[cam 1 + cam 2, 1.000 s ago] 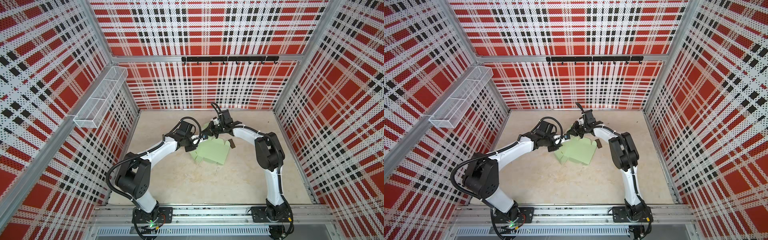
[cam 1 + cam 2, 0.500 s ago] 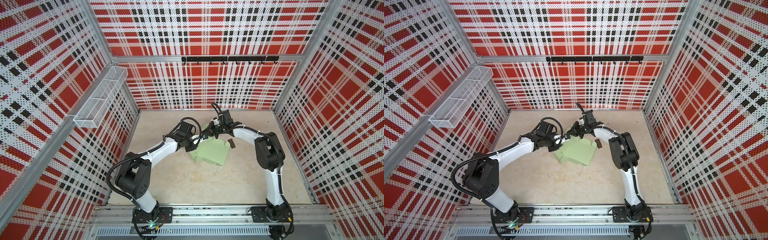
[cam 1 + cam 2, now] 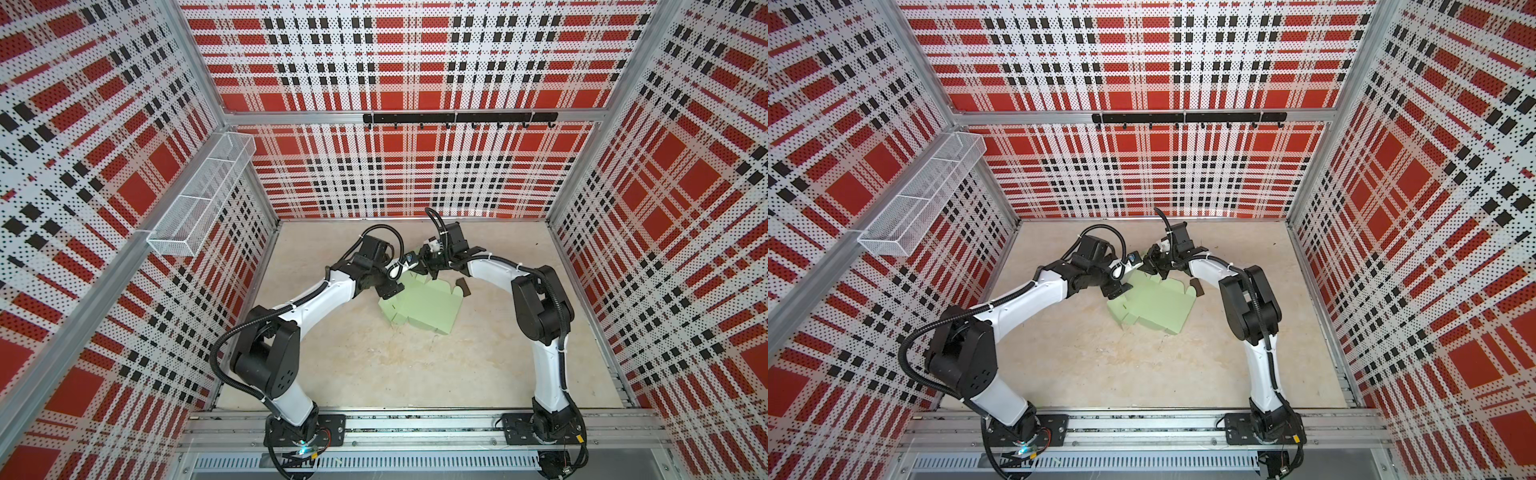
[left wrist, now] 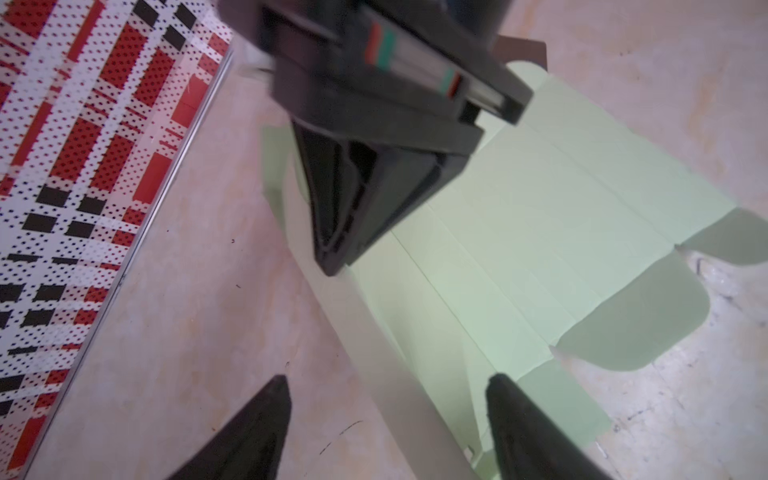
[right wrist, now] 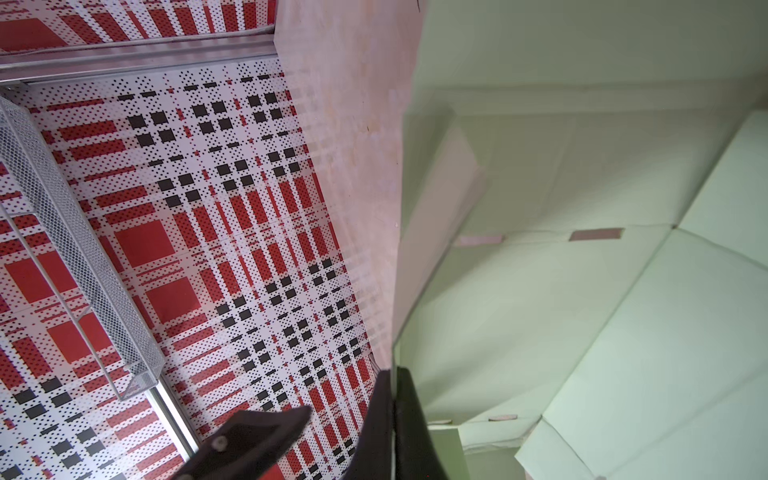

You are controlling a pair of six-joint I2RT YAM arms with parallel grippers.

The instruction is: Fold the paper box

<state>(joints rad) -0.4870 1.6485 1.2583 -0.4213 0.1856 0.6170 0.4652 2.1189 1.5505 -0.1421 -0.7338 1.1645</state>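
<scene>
Presently: box lies open on the floor, mostly flat, one corner just beside the scrap. A long flap on the side away from the scrap stands raised.

Right gripper: fingers pressed together, pinching the thin edge of that raised flap. In a top view it sits between the scrap and the left gripper.

Left gripper: fingers spread wide, one on each side of the flap's rim, gripping nothing. It is farther from the scrap than the right one.

Handling, as judged:
- Thin card, very light; likely to slide on the smooth floor if pushed unanchored.
- Panels probably bow and flop; stiffness only along the scored creases.
- Dents and stray kinks are easy to make, so a shallow, light pinch suits.
- Best hold: flap edges close to a score line, with the other gripper steadying a neighbouring panel.
</scene>
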